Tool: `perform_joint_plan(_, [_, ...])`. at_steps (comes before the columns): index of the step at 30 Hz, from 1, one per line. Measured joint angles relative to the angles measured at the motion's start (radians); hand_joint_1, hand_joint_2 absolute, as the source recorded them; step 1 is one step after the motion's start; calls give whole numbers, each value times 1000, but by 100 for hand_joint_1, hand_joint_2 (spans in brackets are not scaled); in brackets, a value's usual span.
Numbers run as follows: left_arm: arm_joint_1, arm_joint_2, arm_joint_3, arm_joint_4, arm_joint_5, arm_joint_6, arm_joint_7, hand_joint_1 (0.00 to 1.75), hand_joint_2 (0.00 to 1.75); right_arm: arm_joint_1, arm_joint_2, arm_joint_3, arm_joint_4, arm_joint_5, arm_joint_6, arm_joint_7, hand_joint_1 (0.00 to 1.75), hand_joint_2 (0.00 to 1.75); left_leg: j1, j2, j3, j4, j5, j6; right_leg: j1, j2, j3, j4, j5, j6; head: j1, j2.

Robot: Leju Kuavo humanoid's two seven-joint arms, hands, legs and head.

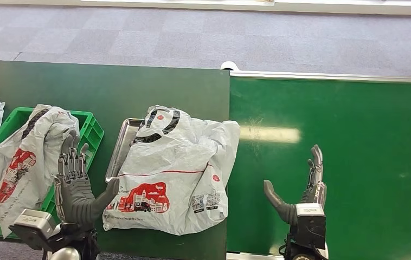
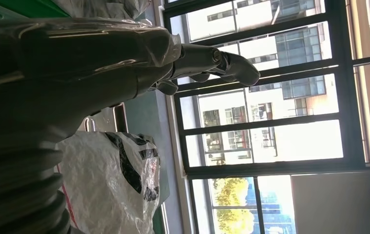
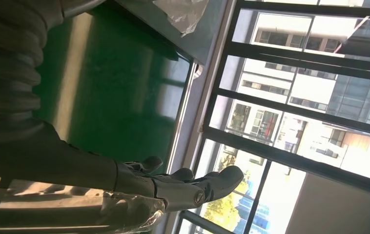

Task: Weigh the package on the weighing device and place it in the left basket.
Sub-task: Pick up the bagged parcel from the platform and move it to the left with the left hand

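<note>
Head view, package (image 1: 173, 168) on tray, beside left hand (image 1: 77, 187) fingers (image 1: 72, 157)

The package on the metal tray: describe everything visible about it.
The package is a soft grey-white plastic mailer bag, crumpled and lying flat, with a red city-skyline graphic, a thin red line, small red round logos, black curved stripes near its far end and printed codes near one corner. It covers most of the metal tray, whose left rim shows, and overhangs toward the green belt. The left hand is raised, fingers apart, just left of it; contact cannot be told.
</note>
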State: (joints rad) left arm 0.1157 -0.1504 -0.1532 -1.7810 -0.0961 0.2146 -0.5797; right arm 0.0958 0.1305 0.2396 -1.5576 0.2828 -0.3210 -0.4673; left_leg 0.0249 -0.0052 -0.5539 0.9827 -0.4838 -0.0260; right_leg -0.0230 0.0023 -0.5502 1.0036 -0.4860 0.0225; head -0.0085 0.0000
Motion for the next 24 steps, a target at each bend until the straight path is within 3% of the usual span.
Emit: perform_joint_plan(24, [22, -5, 2, -2, -2, -5, 5, 0, 175, 2, -6, 0, 1, 3, 0, 10, 0, 175, 0, 0, 0, 0, 0, 0, 0, 0, 0, 0, 0, 0, 0, 0])
